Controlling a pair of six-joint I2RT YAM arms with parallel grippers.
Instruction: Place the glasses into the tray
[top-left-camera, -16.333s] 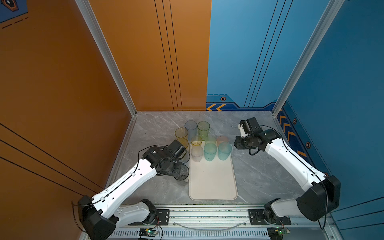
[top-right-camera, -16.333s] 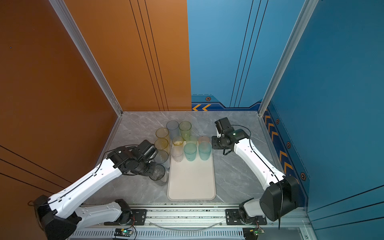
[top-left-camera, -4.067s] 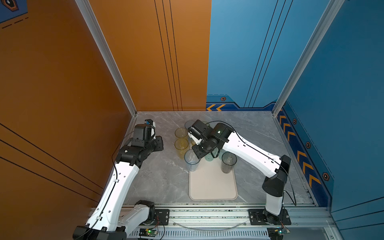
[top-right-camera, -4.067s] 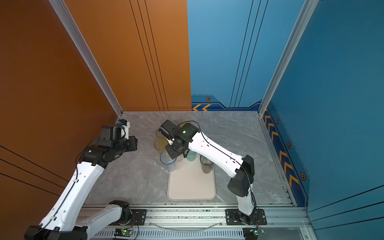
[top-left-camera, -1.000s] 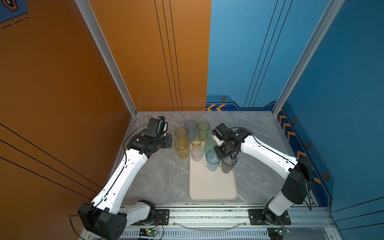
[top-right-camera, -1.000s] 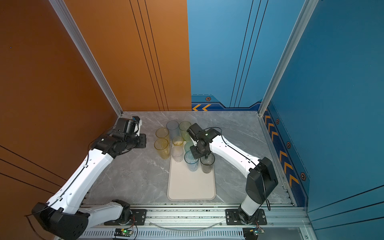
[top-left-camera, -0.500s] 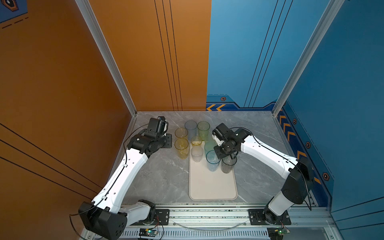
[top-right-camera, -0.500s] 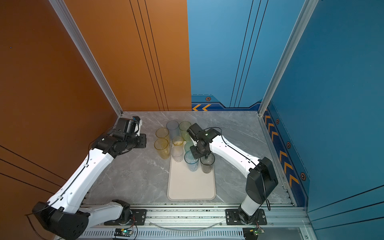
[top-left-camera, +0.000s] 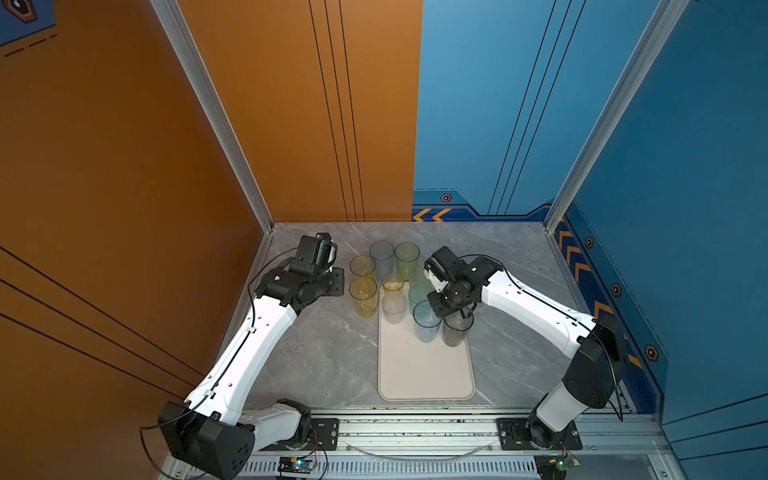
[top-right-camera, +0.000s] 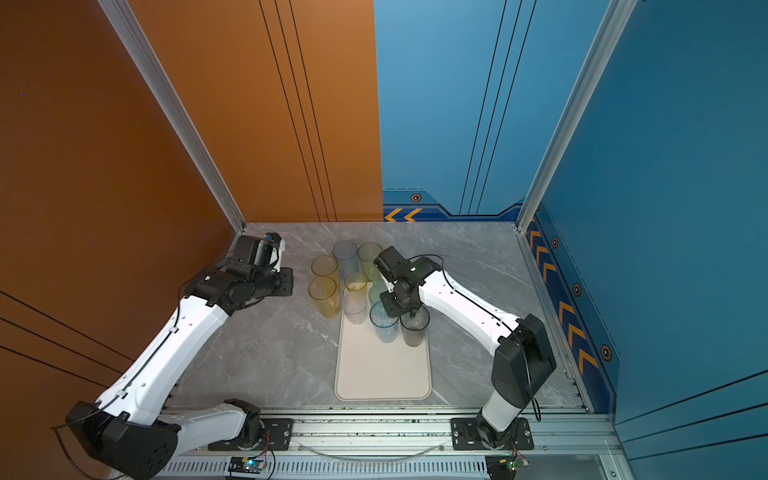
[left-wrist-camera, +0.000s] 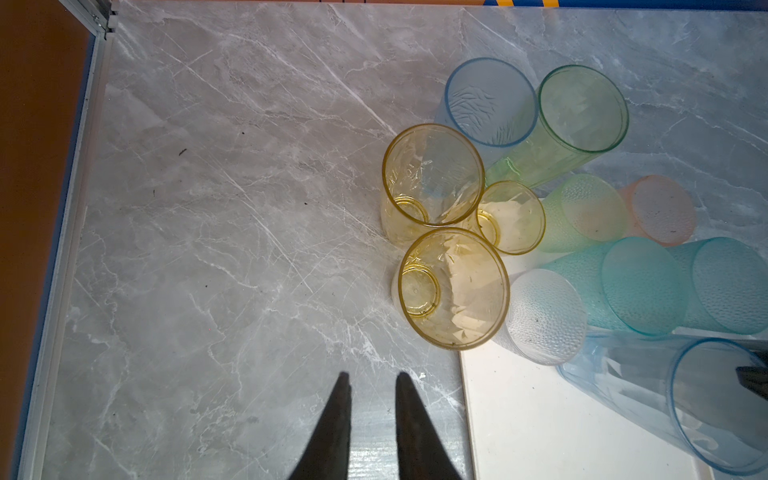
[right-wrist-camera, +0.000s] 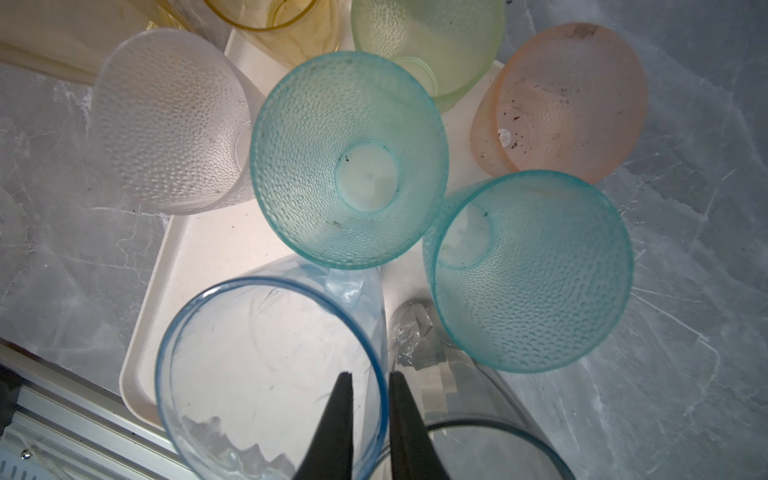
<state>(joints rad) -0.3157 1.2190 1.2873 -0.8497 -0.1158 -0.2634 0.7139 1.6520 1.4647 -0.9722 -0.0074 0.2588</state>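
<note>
1. In both top views the cream tray (top-left-camera: 426, 374) lies lower centre of frame on a grey marble table (top-left-camera: 332, 353). The tray's lower half is bare.
2. R gripper (right-wrist-camera: 371, 376) is over the tray's upper right part. Its jaws stand narrowly apart astride the rim of the blue glass (top-left-camera: 426, 322), one finger inside and one outside. Can't tell whether they pinch the rim or are loose.
3. The blue glass stands upright on the tray, just beside the grey glass (top-left-camera: 456, 330) at its right.
4. Also at the tray's upper end: a teal glass (right-wrist-camera: 349, 162), a second teal glass (right-wrist-camera: 532, 270) and a clear frosted glass (top-left-camera: 393, 307) at the upper-left corner.
5. L gripper (left-wrist-camera: 370, 376) hovers over bare table, upper left of the tray. Its jaws show a small gap w/ nothing between them.
6. Nearest it is a yellow glass (left-wrist-camera: 453, 286), upright on the table just left of the tray's corner. Further glasses stand above the tray's upper edge, among them a green glass (top-left-camera: 407, 255).
7. Step, as judged: R arm is setting down the blue glass.
8. Next move needs wider jaws, then a straight lift so the fingers clear the rim w/o tipping it or knocking the grey glass.
</note>
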